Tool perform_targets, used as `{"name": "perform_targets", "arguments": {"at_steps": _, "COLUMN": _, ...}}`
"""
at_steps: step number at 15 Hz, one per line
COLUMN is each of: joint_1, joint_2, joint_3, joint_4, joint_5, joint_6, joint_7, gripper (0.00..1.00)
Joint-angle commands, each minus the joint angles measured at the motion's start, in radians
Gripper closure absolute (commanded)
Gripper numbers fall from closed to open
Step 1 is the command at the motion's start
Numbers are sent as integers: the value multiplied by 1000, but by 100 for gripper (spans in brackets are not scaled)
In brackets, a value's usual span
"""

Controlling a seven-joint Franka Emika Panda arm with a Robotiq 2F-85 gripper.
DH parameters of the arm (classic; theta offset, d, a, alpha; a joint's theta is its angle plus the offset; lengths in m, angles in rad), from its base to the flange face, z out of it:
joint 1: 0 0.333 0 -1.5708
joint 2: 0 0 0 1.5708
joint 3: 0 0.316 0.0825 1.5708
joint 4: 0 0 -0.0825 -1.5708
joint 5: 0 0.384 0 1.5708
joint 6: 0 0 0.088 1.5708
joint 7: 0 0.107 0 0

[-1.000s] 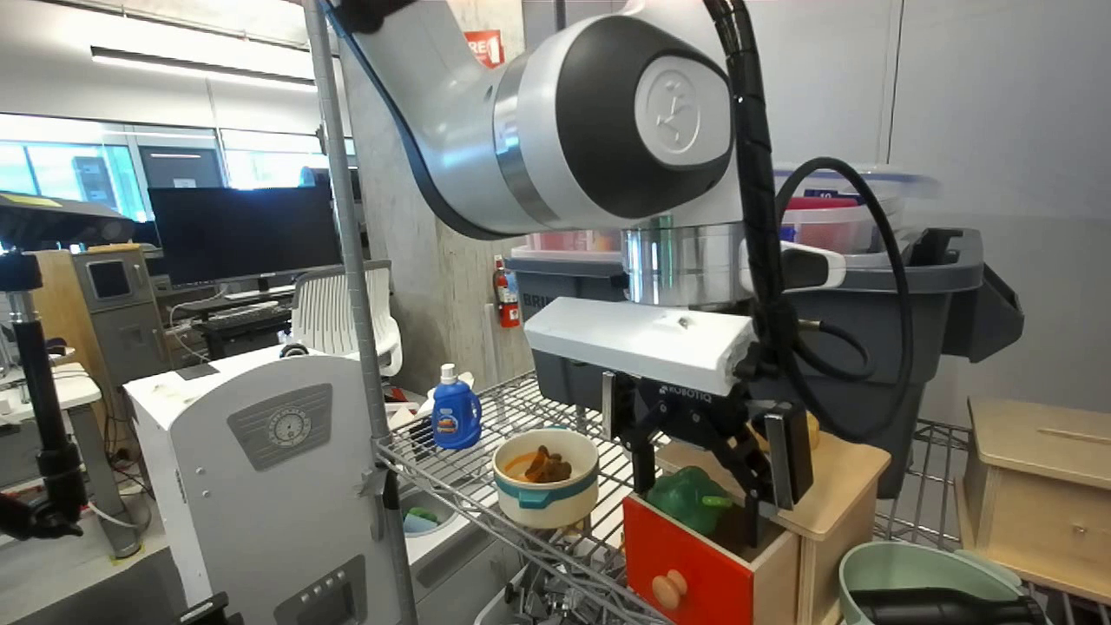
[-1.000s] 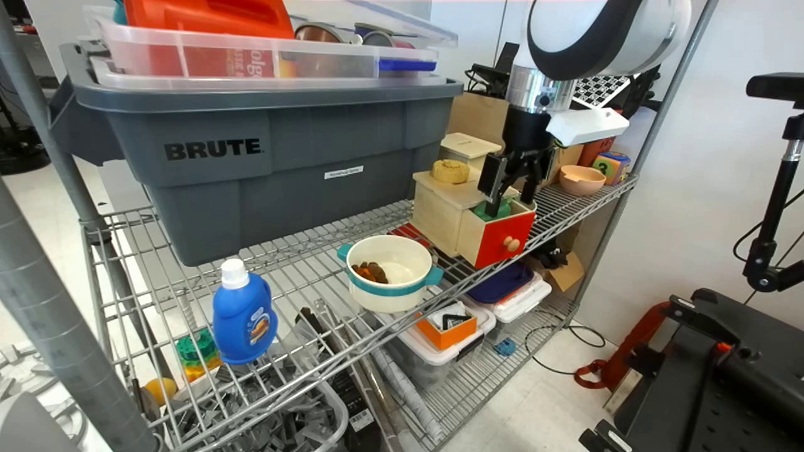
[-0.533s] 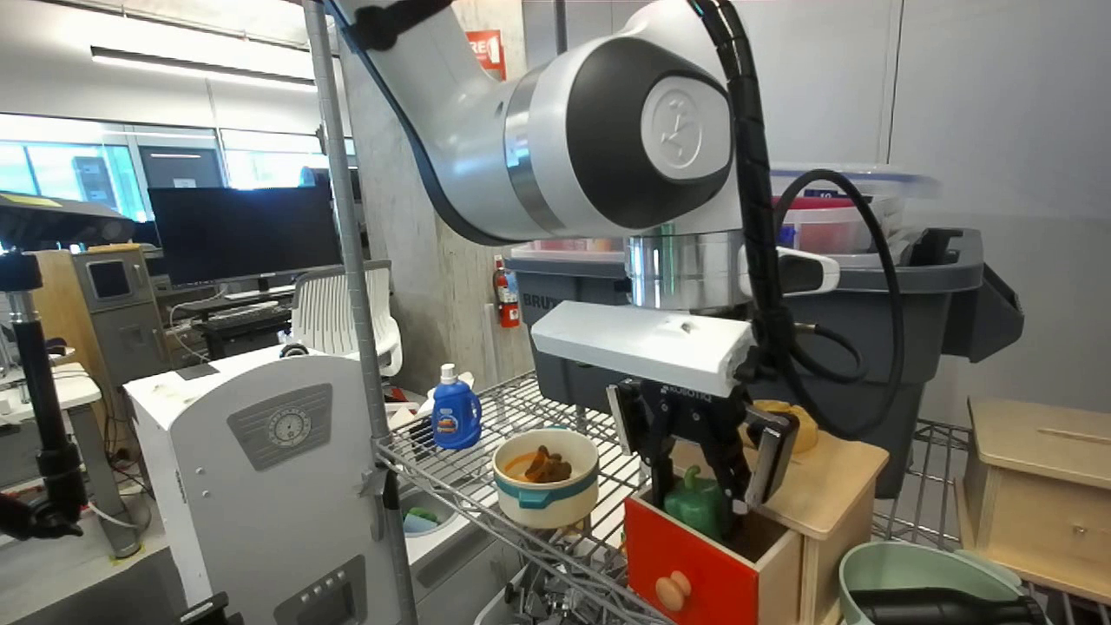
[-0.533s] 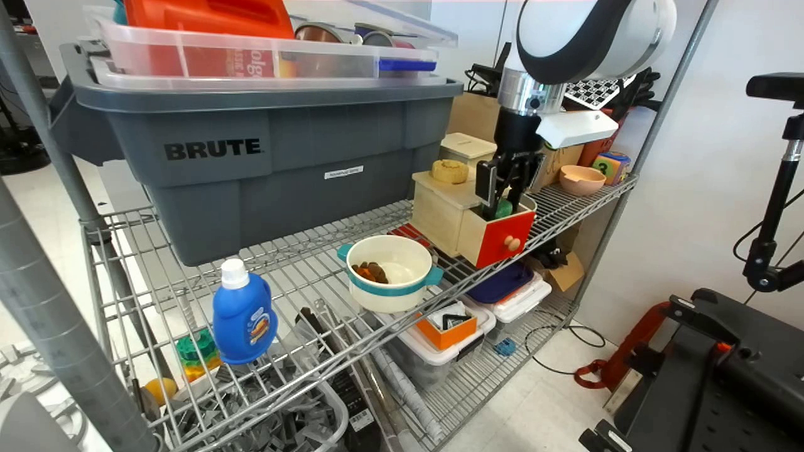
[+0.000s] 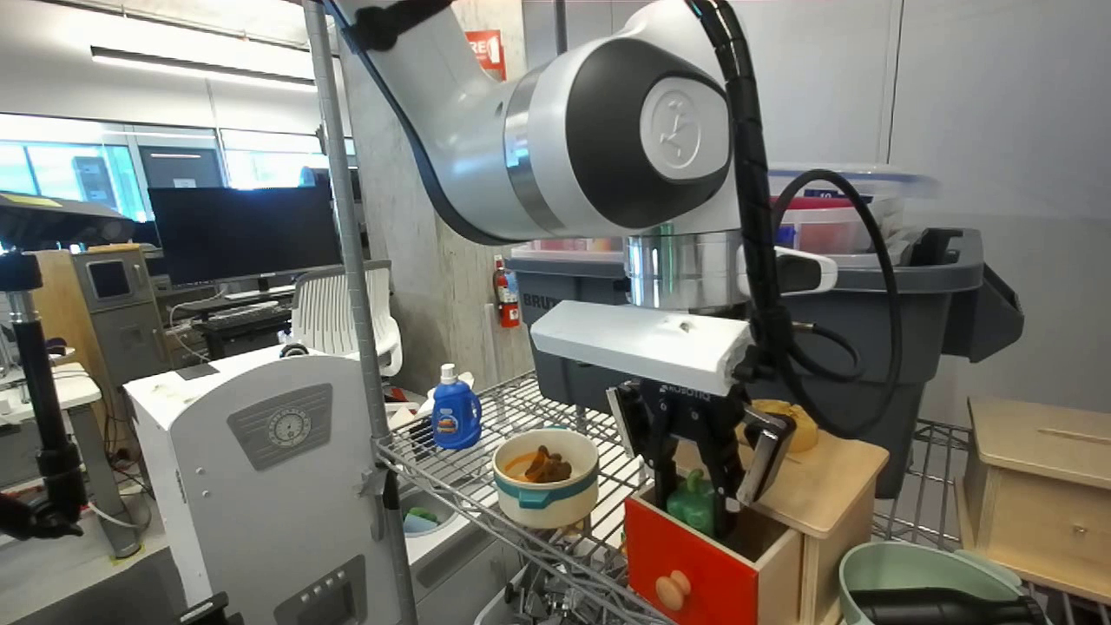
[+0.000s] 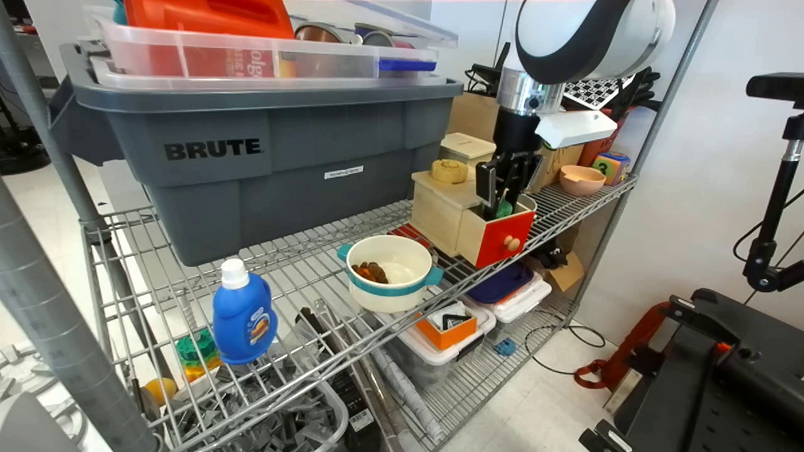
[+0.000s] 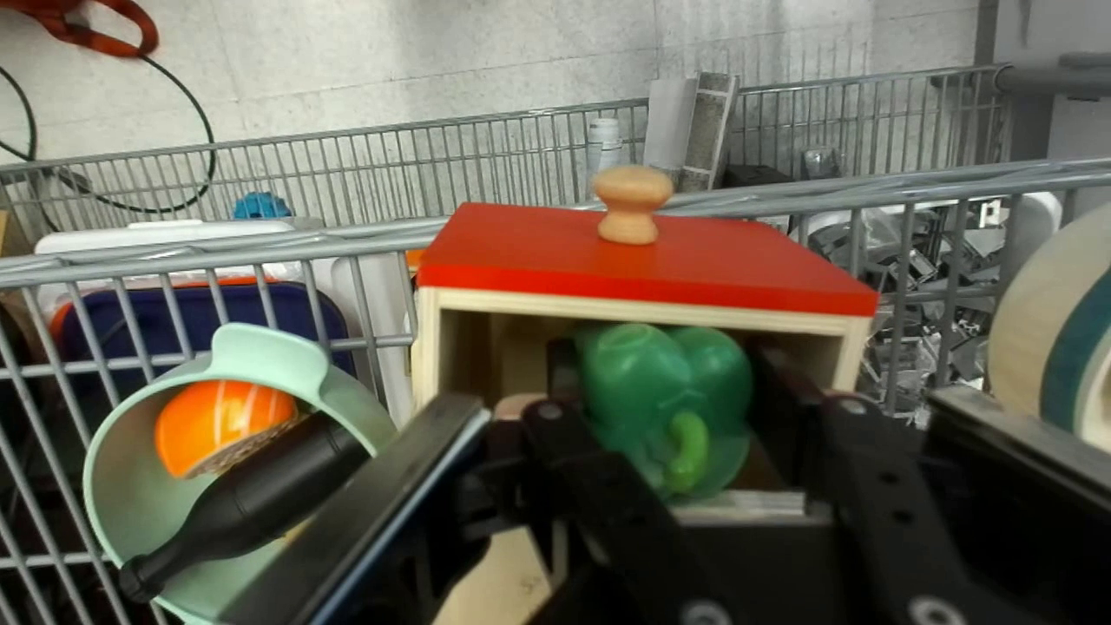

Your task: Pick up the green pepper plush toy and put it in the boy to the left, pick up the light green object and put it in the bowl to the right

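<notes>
Inside the pulled-out drawer with a red front (image 5: 690, 564) is the green pepper plush toy (image 7: 638, 373), dark green with a yellow-green curved stem. My gripper (image 7: 668, 373) reaches down into that drawer, and its fingers press the pepper from both sides. The pepper's lower part and the fingertips are partly hidden by the drawer walls in both exterior views. Left of the drawer stands a white bowl (image 5: 547, 515) with a teal band, holding brown and orange pieces. The bowl to the right (image 7: 108, 490) is grey-green and contains a black bottle (image 7: 252, 499) and an orange piece (image 7: 217, 417). The light green object is hidden or out of view.
The drawer belongs to a wooden box (image 6: 433, 213) with a yellow round thing (image 6: 449, 171) on top. A large grey bin (image 6: 282, 188) is behind. A blue bottle (image 6: 245, 320) stands on the wire shelf. Another wooden box (image 5: 1041, 521) is beyond the bowl to the right.
My gripper has shifted slightly and narrowed its fingers from wide apart to against the pepper. The pepper has turned, its stem now pointing more upward. Bowls and drawer look about the same.
</notes>
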Motion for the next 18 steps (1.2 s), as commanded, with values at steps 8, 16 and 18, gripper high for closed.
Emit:
{"name": "perform_targets", "arguments": {"at_steps": 8, "joint_1": 22, "joint_2": -27, "joint_3": 9, "joint_4": -20, "joint_5": 11, "joint_6": -3, "joint_7": -10, "gripper": 75}}
{"name": "perform_targets", "arguments": {"at_steps": 16, "joint_1": 53, "joint_2": -58, "joint_3": 7, "joint_4": -51, "joint_5": 1, "joint_6": 6, "joint_7": 3, "gripper": 75}}
{"name": "perform_targets", "arguments": {"at_steps": 18, "joint_1": 65, "joint_2": -80, "joint_3": 4, "joint_4": -73, "joint_5": -5, "joint_6": 11, "joint_7": 9, "gripper": 75}}
